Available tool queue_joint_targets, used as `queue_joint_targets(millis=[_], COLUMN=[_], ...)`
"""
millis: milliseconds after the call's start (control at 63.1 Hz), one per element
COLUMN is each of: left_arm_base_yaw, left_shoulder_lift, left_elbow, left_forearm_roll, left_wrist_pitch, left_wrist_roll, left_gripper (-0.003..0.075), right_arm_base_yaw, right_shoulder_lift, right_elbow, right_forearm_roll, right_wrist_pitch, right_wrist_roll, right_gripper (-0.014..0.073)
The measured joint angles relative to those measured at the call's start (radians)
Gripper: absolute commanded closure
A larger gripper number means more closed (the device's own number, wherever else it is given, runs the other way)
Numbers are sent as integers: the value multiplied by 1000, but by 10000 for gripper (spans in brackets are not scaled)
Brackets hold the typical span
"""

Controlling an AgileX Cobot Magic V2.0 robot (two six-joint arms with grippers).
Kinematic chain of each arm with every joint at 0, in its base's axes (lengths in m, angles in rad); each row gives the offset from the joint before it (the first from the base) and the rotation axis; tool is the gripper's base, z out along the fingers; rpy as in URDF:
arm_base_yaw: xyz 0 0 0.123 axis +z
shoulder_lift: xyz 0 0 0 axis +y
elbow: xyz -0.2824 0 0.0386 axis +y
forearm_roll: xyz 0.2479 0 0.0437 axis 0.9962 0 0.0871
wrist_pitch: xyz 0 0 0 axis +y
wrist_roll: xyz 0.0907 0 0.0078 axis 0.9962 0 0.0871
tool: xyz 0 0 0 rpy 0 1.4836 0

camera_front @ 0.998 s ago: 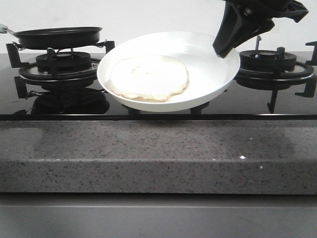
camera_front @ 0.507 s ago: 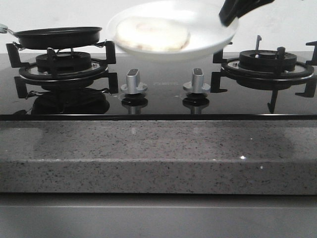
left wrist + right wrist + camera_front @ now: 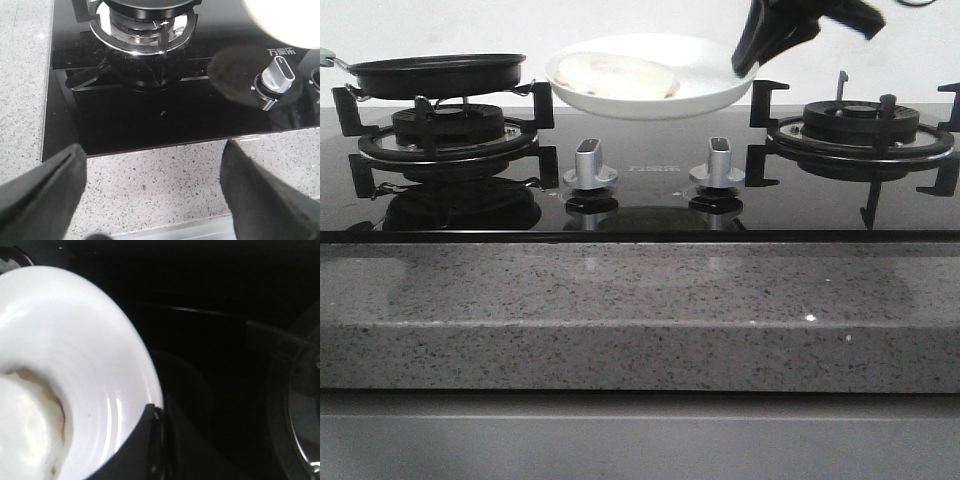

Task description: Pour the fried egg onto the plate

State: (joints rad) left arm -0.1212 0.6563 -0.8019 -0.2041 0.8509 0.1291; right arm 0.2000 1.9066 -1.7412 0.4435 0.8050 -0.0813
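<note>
From my seat I see the right gripper (image 3: 745,62) clamped on the right rim of the plate (image 3: 705,95), one finger (image 3: 150,450) over the inside of the rim in the right wrist view. The plate hangs in the air, roughly level, above the far middle of the hob (image 3: 640,195), between the two burners and beyond the two knobs (image 3: 590,165). The egg (image 3: 617,76) lies flat in the plate, toward its left side; in the right wrist view its browned edge (image 3: 59,412) shows against the white dish.

The pan (image 3: 435,74) sits on the left burner (image 3: 445,135), well apart from the plate. The right burner (image 3: 860,135) is bare.

My left gripper (image 3: 150,200) hovers over the grey counter (image 3: 150,185) at the near left edge of the hob, fingers (image 3: 42,195) spread wide with nothing between them.
</note>
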Motion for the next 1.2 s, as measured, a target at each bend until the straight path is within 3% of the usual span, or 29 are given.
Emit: queue_joint_targets(millis=[333, 428, 602, 681, 998, 1204], left_arm_base_yaw=[0, 0, 0, 0, 0, 0], left_shoulder_lift=[0, 0, 0, 0, 0, 0], left_elbow=[0, 0, 0, 0, 0, 0], left_forearm_roll=[0, -2, -4, -5, -8, -8], left_wrist_pitch=[0, 0, 0, 0, 2, 2], left_wrist_roll=[0, 0, 0, 0, 0, 0], left_gripper=[174, 174, 174, 174, 174, 174], right_arm_base_yaw=[-15, -20, -21, -21, -21, 39], right_shoulder_lift=[124, 133, 140, 140, -9, -228], right_elbow=[-69, -69, -70, -74, -90, 4], right_forearm_roll=[-19, -31, -31, -31, -42, -156], right_wrist_pitch=[44, 52, 63, 63, 95, 101], right_wrist_roll=[0, 1, 7, 7, 3, -3], right_gripper=[704, 626, 398, 351, 351, 355])
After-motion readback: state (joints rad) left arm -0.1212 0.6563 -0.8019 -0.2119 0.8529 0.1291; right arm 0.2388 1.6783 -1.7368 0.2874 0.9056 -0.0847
